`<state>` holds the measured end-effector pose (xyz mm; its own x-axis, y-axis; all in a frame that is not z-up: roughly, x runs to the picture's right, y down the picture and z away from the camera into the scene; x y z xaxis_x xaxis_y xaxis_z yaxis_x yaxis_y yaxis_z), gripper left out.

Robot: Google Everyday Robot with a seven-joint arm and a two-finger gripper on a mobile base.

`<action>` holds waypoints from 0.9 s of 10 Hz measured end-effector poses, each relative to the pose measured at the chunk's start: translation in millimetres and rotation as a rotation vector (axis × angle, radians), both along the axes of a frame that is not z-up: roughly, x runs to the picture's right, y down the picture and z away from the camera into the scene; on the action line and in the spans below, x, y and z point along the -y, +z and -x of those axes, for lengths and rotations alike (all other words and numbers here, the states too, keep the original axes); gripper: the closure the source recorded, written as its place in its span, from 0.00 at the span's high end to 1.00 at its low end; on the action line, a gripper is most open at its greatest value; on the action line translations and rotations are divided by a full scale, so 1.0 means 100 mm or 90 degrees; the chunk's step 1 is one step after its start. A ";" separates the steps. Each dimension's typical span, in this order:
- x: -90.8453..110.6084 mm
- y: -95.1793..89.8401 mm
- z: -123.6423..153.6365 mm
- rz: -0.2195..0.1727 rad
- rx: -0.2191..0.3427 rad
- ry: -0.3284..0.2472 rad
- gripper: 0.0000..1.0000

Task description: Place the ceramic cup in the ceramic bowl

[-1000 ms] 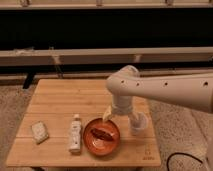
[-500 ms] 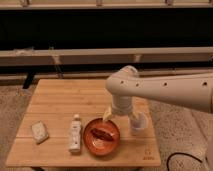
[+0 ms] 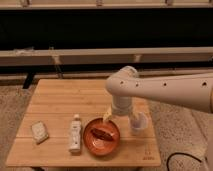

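End effector (image 3: 128, 118) at ceramic cup (image 3: 139, 123) beside ceramic bowl (image 3: 97, 147), position unchanged (grip unclear).

The tabletop (image 3: 65, 100) is showing pale honey wood with faint plank lines. The ceramic bowl (image 3: 92, 143) is glowing orange-brown, and a dark reddish-brown piece (image 3: 103, 134) is lying in it. At the bowl's two o'clock the ceramic cup (image 3: 139, 122) is showing pale purplish white. The tool (image 3: 120, 117), hanging at the bowl's one o'clock, is looking cream-white, like the arm (image 3: 165, 90) with its small dark dots. At nine o'clock the tube (image 3: 75, 134) is showing white.
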<state>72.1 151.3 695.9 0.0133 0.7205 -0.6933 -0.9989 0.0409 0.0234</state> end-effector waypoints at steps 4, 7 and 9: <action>0.00 0.00 -0.02 0.000 0.002 -0.011 0.91; -0.01 0.00 -0.03 0.000 0.003 -0.015 0.91; -0.02 0.00 -0.03 0.000 0.004 -0.019 0.91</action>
